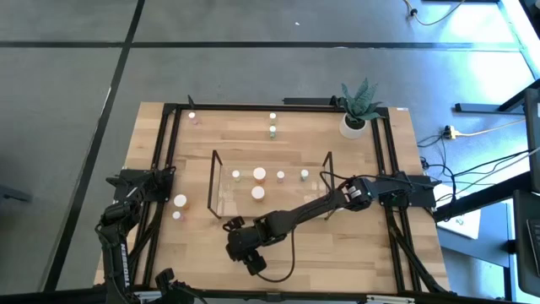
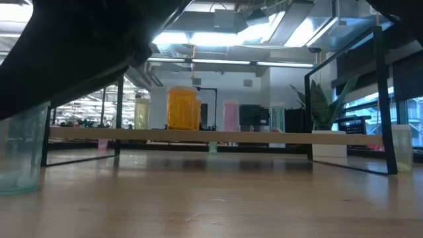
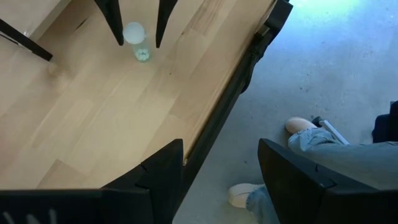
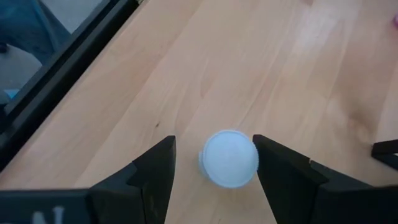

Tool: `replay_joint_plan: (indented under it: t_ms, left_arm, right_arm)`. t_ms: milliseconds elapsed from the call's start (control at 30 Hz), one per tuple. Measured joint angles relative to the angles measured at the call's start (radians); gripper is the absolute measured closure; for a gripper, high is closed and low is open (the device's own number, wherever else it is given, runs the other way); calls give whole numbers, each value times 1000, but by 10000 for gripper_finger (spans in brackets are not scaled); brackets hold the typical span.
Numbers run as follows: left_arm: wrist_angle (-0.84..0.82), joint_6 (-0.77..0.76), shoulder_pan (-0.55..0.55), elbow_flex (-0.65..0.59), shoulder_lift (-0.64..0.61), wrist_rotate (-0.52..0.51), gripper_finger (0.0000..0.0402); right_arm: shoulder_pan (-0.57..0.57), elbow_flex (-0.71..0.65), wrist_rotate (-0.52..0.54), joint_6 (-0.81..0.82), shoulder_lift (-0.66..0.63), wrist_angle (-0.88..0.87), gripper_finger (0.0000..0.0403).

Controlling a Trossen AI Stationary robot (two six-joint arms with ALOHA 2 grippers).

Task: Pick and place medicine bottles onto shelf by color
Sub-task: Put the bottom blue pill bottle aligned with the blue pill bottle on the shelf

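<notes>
We see the right gripper poised over a small white-capped, pale-green clear plastic bottle standing on the wooden table before the shelf, fingers spread astride and holding nothing; it looks light, rigid and slippery, so we'd pinch the body just below the cap.

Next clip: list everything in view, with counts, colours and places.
shelf: one, clear, dark frame, mid-table.
shelf bottles: five; orange, pink, green.
loose bottles: five, white-capped; two left of shelf, three along far edge.
pale bottle: one, on table in front of shelf.
plant: one, green, white pot, far right corner.
table: one, light wood.
person's legs: jeans, pale shoes, beside table.
left gripper: open, over table's near edge.
right gripper: open, straddling pale bottle.
</notes>
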Motion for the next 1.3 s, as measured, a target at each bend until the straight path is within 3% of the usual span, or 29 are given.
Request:
replay_joint_plan:
  t_ms: [167, 533, 1300]
  left_arm:
    - [0, 0, 0, 0, 0, 0, 200]
    - [0, 0, 0, 0, 0, 0, 200]
    - [0, 0, 0, 0, 0, 0, 200]
  right_arm:
    - [-1, 0, 0, 5, 0, -4, 203]
    - [-1, 0, 1, 7, 0, 3, 274]
    - [12, 23, 61, 36, -4, -30, 274]
